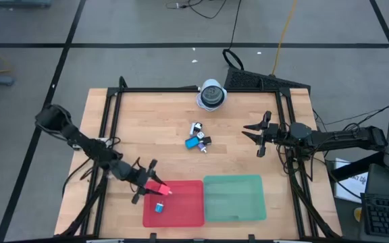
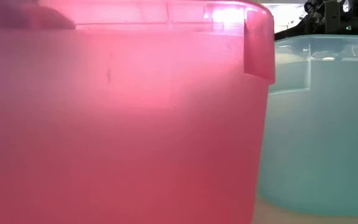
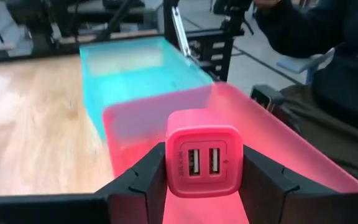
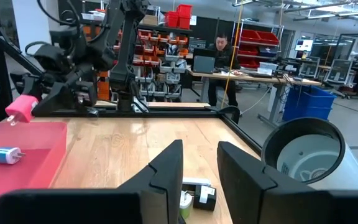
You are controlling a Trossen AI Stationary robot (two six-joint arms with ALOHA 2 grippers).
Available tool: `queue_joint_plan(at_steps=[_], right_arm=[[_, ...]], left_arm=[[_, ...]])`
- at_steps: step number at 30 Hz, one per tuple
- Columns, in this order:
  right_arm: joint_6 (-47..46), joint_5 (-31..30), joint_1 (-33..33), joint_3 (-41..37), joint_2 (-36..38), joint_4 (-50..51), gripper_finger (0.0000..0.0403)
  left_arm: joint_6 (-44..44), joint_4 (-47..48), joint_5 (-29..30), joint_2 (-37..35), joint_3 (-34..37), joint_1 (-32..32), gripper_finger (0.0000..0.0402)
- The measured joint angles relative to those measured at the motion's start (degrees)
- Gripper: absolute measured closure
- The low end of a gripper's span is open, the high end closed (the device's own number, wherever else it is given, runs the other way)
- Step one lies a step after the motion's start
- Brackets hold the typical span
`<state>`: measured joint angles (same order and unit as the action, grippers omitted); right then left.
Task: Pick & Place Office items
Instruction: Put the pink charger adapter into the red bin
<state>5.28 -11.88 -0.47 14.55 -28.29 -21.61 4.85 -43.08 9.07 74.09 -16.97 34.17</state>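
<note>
Left gripper (image 1: 155,188) clamps red USB charger (image 1: 158,189) over red tray (image 1: 188,209) (blue plug (image 1: 159,207) inside). Right gripper (image 1: 254,134) mostly shut, nothing in it, mid-worktop (image 1: 154,121).

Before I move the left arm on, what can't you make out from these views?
- Low view: red tray and green tray walls fill it, hiding the table.
- High view: central office items too small to identify.
- Left wrist view: left tool and its red USB charger hide the tray floor below.
- Right wrist view: right tool covers some items.
</note>
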Motion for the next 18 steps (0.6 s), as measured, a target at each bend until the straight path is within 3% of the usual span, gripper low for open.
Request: queue_joint_plan(at_steps=[6, 18], right_arm=[[0.1, 0.0, 0.0, 0.0, 0.0, 0.0, 0.0314], [0.3, 0.0, 0.0, 0.0, 0.0, 0.0, 0.0314]], left_arm=[[7.1, -0.2, -0.2, 3.7, 0.0, 0.5, 0.0251], [9.3, -0.4, -1.1, 8.5, 0.0, 0.6, 0.0247]])
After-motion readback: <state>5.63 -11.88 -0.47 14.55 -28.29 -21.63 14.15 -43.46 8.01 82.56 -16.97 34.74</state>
